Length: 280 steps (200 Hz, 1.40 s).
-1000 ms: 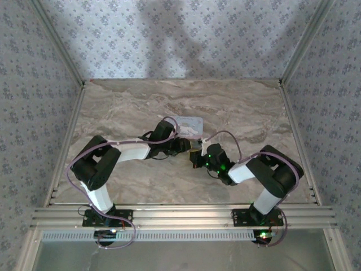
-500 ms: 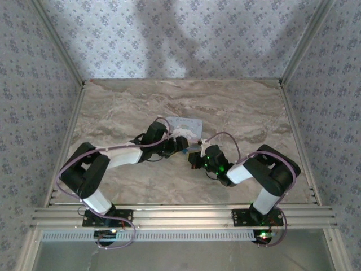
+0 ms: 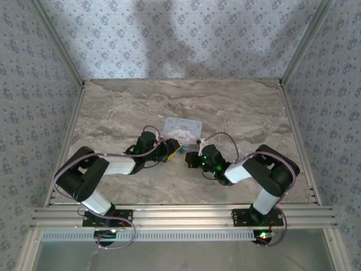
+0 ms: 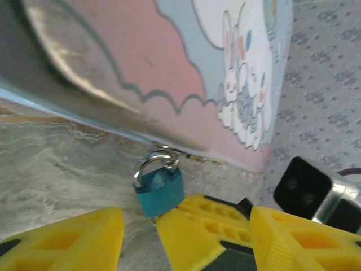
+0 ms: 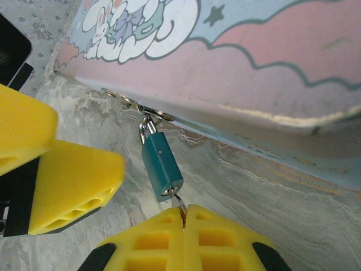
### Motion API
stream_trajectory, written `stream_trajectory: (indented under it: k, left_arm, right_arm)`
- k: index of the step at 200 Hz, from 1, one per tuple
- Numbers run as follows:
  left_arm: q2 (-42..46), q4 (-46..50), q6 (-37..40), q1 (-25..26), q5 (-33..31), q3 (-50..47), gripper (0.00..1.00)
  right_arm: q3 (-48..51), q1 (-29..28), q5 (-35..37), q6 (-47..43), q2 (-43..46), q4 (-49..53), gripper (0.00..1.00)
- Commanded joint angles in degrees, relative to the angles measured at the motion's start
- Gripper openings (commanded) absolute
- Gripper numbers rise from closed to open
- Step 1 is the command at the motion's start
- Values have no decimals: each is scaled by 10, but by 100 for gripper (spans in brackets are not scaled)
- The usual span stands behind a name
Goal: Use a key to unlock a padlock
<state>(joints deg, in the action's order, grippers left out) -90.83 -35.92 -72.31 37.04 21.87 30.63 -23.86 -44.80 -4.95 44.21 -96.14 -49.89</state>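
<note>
My right claw [image 5: 183, 223] is pressed together on the key [image 5: 179, 202]. Only a thin sliver of it shows between my fingertips and the underside of the padlock [image 5: 161, 164]. The padlock lies just ahead of those tips, tilted. Its shackle is hooked into small rings [image 5: 131, 104] at the lower edge of the tin [image 5: 271, 62], and that edge runs straight across in front of me. My left claw [image 4: 186, 217] is spread, with the padlock and my right fingertips sitting ahead of its gap. Neither of its fingers [image 4: 73, 240] touches the lock. Between my two claws the room is tight, but the bare table [image 3: 242, 107] lies open beyond the tin and out to either side.
</note>
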Motion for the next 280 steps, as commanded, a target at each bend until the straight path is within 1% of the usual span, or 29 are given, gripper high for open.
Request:
stream_trajectory:
  k: [1, 22, 48, 85, 122, 164, 178, 234, 250, 280]
  left_arm:
    - [-13, -46, -23, 4, -9, -4, 57]
    - [-23, -38, -29, 5, -10, -1, 54]
    - [-29, -21, -30, 9, -22, -1, 54]
    - [-45, -24, -30, 13, -20, 6, 53]
    - [-68, -40, -40, 18, -22, 10, 46]
    - [-87, -62, -53, 18, -28, 13, 36]
    - [-89, -61, -53, 19, -28, 17, 34]
    - [-95, -59, -53, 22, -26, 22, 33]
    - [-95, -60, -53, 23, -26, 23, 29]
    - [-94, -59, -52, 23, -27, 23, 18]
  right_arm:
    - [-18, -3, -5, 42, 3, 14, 0]
    - [-21, -3, -9, 62, 3, 16, 0]
    - [-26, -3, -15, 77, 4, 15, 0]
    - [-32, -3, -25, 100, 4, 14, 0]
    - [-36, -3, -33, 127, 8, 10, 0]
    - [-40, -3, -38, 143, 10, 19, 0]
    - [-41, -2, -42, 154, 8, 14, 0]
    - [-49, 1, -56, 193, 7, 1, 0]
    - [-49, 1, -58, 198, 8, -2, 0]
    - [-39, 6, -57, 197, 15, -3, 0]
